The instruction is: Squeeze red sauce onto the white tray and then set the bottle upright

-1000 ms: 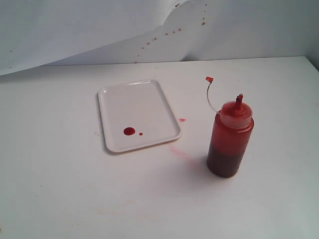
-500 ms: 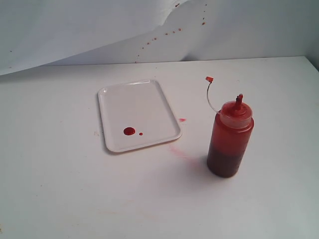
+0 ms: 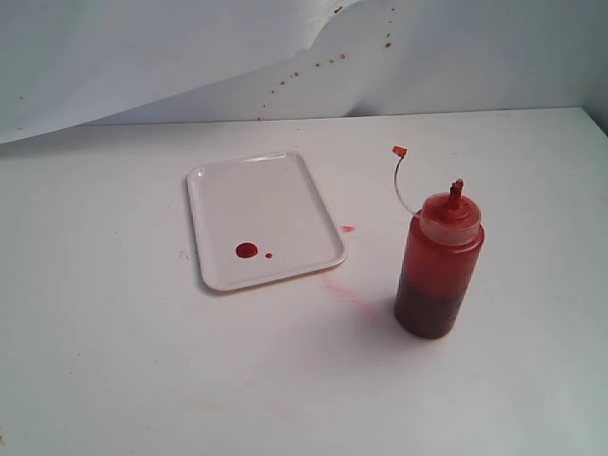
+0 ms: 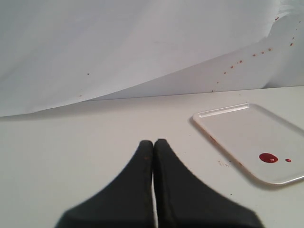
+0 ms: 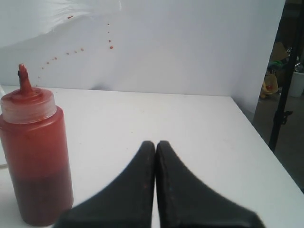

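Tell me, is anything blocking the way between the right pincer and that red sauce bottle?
Nothing visible does. The shut right pincer faces bare white table, and the squeeze bottle stands upright close by with no object between them.

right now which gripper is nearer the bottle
Right. The right gripper sits close beside the bottle. The left gripper faces the white tray, with no bottle in its view.

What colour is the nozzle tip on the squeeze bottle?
Red. The nozzle tip of the translucent red-tinted plastic squeeze bottle shows best in the right wrist view.
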Robot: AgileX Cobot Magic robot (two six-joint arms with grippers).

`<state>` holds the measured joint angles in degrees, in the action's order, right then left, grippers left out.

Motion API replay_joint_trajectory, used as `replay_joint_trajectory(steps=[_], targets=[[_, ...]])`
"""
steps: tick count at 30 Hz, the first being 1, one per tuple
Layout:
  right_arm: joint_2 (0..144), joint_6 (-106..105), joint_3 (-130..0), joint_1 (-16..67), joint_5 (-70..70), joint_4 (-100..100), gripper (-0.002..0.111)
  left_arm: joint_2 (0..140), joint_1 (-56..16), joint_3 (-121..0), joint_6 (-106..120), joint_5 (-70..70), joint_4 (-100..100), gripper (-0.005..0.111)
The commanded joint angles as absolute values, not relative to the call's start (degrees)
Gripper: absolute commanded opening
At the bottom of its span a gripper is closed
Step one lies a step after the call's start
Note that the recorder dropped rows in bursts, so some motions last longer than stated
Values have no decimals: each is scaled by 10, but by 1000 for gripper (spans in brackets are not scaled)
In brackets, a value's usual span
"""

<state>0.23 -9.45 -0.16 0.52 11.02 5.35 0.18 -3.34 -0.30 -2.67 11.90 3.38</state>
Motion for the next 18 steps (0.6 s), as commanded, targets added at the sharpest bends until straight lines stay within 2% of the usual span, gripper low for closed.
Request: replay_joint_trajectory(steps=[1,18], targets=[[0,-50,0,6,113,13,0,0,-36,0,-28,118,31,0],[0,-27,0,6,113,-5,0,0,-36,0,-28,118,31,0]])
